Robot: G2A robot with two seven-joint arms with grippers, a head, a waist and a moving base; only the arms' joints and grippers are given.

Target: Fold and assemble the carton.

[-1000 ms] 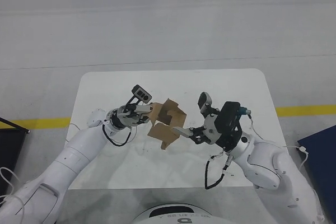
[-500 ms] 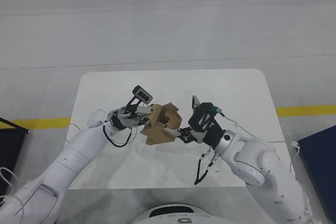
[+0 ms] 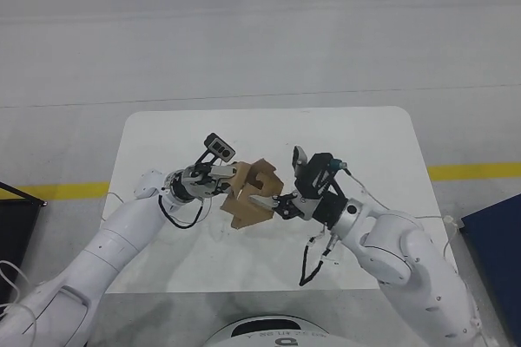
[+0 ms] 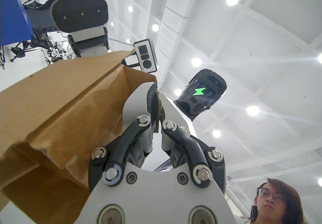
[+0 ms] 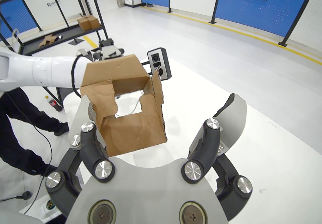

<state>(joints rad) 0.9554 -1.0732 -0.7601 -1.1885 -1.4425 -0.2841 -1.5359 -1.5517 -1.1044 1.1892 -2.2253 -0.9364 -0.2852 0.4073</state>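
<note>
The brown carton (image 3: pixel 252 193) hangs partly folded over the middle of the white table (image 3: pixel 365 139), open at both ends. My left gripper (image 3: pixel 228 178) is shut on the edge of one carton flap (image 4: pixel 156 109), with the carton body (image 4: pixel 63 114) beside it. My right gripper (image 3: pixel 273 206) stands open at the carton's opposite side. In the right wrist view the carton (image 5: pixel 125 109) lies against one finger (image 5: pixel 83 114), and the other finger (image 5: pixel 231 114) is well apart from it. The right gripper (image 5: pixel 159 101) grips nothing.
The table's far right and near left parts are bare. A black rack (image 3: pixel 0 217) stands off the table's left side and a blue panel (image 3: pixel 504 234) off its right. A yellow line (image 3: pixel 478 171) runs along the floor.
My right gripper has moved left, up to the carton. The carton has drawn together from a spread shape into a more boxed one. The left gripper has kept its hold.
</note>
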